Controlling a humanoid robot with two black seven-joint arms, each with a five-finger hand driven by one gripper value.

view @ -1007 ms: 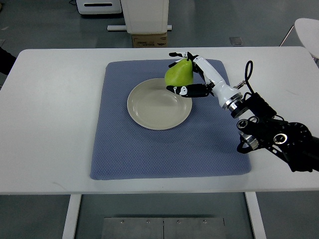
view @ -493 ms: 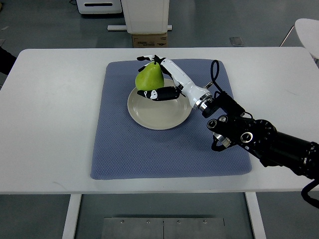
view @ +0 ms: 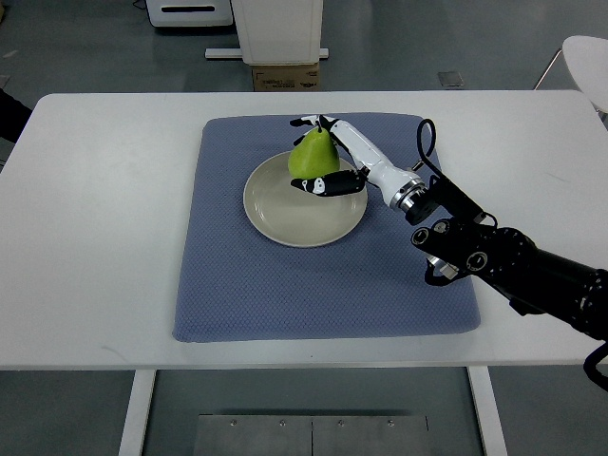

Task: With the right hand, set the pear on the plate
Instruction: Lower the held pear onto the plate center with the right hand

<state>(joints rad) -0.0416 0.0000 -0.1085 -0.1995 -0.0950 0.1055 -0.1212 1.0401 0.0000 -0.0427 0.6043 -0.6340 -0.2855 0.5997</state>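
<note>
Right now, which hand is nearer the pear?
Right. The right hand is wrapped around the pear over the plate's far edge; the left hand isn't in view.

A white rectangular table [view: 104, 237] stands on a grey floor [view: 85, 52]. Two white legs [view: 137, 410] support it from below, with a metal base plate [view: 312, 435] between them. Behind the table stand a white cabinet [view: 277, 28] and a cardboard box [view: 285, 76]. A white chair [view: 584, 59] shows at the upper right.
</note>
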